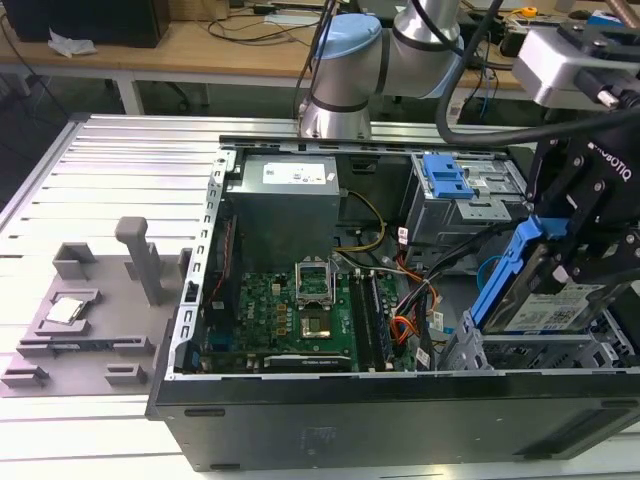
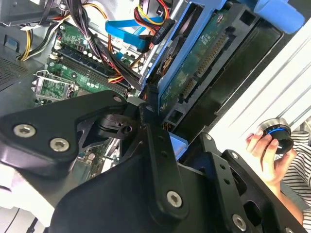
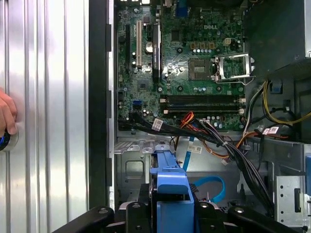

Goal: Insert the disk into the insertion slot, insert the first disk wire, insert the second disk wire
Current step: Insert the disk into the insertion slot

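Exterior view showed the gripper point(image 1: 570, 265) part open, gripping the disk point(image 1: 545, 308) carrier, held steeply tilted at about 4 o'clock in the frame, just above the insertion slot point(image 1: 525, 352) lying at its 6 o'clock and not yet entered. Judged from that tilt, the blue carrier point(image 1: 500, 280) could have jammed its lower edge on the slot's edge, while the loose wire bundle point(image 1: 405, 322) at the slot's 9 o'clock risked being pinched beneath the drive if it strayed inward.
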